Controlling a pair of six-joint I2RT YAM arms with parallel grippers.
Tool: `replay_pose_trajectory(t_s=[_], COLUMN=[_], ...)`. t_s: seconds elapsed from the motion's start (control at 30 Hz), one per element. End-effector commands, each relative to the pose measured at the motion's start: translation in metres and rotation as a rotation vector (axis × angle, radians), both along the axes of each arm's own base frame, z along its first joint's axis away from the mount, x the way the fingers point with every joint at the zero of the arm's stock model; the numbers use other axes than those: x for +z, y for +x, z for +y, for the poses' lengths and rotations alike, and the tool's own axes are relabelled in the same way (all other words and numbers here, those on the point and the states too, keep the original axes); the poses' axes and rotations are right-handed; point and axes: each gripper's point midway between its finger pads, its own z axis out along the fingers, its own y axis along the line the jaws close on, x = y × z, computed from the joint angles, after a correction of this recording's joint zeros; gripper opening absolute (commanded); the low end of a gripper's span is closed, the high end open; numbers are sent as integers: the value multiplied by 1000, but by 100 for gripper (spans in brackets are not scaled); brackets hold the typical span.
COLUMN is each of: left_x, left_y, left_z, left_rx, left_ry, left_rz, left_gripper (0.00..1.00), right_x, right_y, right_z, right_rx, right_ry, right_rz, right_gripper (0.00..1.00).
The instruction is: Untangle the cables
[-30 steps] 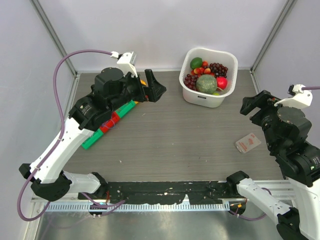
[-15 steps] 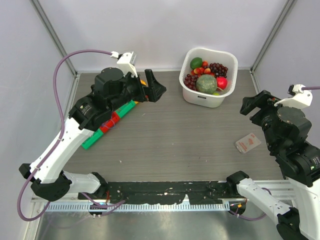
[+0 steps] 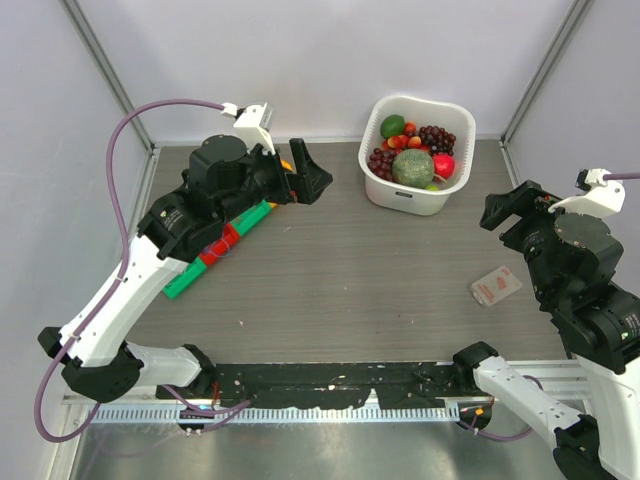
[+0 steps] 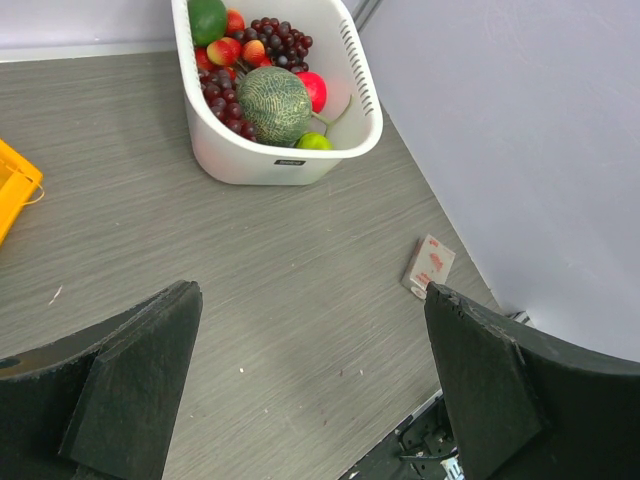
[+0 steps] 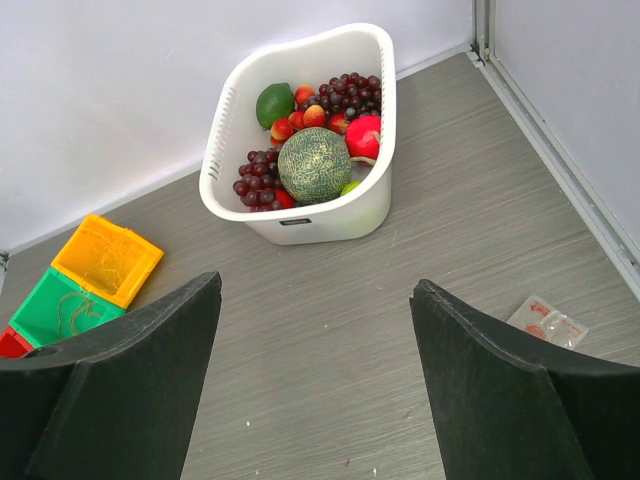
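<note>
Of the cables, thin looped wires [image 5: 75,315] show in the right wrist view, lying inside a green tray [image 5: 40,300] and a yellow tray [image 5: 107,260] at the far left. In the top view these trays [image 3: 215,258] lie mostly hidden under my left arm. My left gripper [image 3: 312,180] hovers open to the right of the trays, with only bare table between its fingers [image 4: 312,295]. At the right edge of the table my right gripper [image 3: 505,212] is raised and open, holding nothing [image 5: 317,285].
A white basket [image 3: 410,200] of fruit stands at the back right, also seen in both wrist views [image 4: 270,165] [image 5: 320,225]. A small red-and-white packet [image 3: 496,286] lies on the table near the right arm. Walls close in the left, back and right sides.
</note>
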Motion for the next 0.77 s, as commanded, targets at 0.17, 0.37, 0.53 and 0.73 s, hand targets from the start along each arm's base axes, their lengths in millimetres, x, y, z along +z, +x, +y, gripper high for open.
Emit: replay_pose_trajectory(t_s=[0.17, 0.37, 0.53, 0.73], left_x=[19, 20, 18, 18], left_y=[-16, -16, -16, -15], left_z=[18, 17, 16, 15], left_rx=[31, 25, 24, 21], left_ry=[52, 52, 54, 53], left_rz=[-36, -40, -35, -35], left_gripper=[100, 100, 100, 100], right_x=[23, 18, 22, 10], right_y=[-1, 4, 2, 8], right_z=[15, 5, 6, 7], right_rx=[93, -10, 2, -16], right_ry=[55, 100, 120, 89], right_rz=[-113, -71, -100, -8], right_gripper=[83, 83, 83, 83])
